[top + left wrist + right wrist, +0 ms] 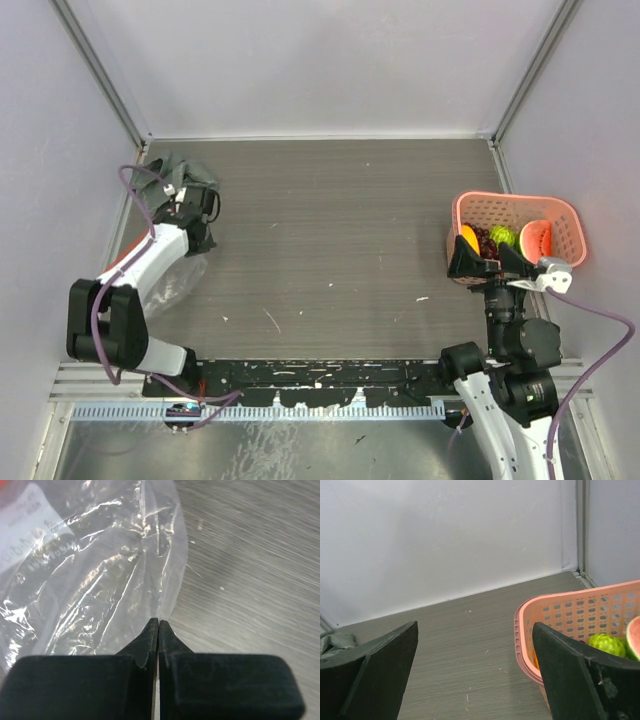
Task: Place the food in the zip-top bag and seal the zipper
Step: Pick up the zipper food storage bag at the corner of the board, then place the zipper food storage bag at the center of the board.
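The clear zip-top bag [172,282] lies crumpled at the table's left side, under my left arm. Its red-orange zipper [121,263] runs along the left edge and shows in the left wrist view's top corner, zipper [9,489]. My left gripper [196,226] is shut, its tips [158,622] pinched on the right edge of the bag [100,570]. The food sits in a pink basket [565,215]: a watermelon slice [538,240], green fruit [503,236], grapes [485,241] and an orange piece [469,240]. My right gripper [490,262] stands open at the basket's near-left corner, holding nothing.
A grey cloth [186,170] is bunched at the far left corner behind the left gripper. White walls close the table on three sides. In the right wrist view the basket [555,612] with the green fruit [607,644] sits right of the open gripper [475,627].
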`<state>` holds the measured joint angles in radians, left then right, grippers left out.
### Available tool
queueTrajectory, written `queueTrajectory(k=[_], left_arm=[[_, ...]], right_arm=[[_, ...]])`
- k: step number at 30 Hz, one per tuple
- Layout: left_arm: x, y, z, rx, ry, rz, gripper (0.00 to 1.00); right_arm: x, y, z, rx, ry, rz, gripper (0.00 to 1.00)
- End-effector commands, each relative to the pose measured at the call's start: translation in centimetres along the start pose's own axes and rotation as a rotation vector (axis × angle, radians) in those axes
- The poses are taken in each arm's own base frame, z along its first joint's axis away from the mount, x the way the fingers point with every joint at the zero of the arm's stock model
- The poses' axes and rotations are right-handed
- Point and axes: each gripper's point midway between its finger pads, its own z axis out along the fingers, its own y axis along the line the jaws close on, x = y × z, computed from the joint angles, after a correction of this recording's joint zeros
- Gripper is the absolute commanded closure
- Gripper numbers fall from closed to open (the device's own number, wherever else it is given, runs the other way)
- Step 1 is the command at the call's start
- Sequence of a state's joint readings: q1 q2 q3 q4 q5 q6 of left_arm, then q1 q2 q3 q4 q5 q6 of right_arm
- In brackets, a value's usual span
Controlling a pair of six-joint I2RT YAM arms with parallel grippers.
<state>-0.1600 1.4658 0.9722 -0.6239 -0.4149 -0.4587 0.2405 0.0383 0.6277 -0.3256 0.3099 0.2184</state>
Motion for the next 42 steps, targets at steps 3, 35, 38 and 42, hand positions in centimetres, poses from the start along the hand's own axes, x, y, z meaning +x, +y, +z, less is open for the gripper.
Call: queueTrajectory(k=[3,35,38,42], left_arm=[[-1.2,-1.8,-4.9,0.090,-0.168,0.056,1.00],[8.1,-19.9,-22.2,0.999,-0.542,0.851,1.00],[10.4,-21.1,-23.0,1.036,-0.564,0.966,1.00],[12.9,-22.1,-23.2,1.046,-0.579,1.094,1.00]], right_arm=[[0.6,3.7,1.2,-0.158,0.065,0.047,0.00],[11.1,11.2,4.2,-0.506,0.651,0.028,0.00],[12.3,11.5,4.4,-0.519,0.709,0.035,0.00],[14.5,12.2,4.6,-0.560,0.773,0.078,0.00]])
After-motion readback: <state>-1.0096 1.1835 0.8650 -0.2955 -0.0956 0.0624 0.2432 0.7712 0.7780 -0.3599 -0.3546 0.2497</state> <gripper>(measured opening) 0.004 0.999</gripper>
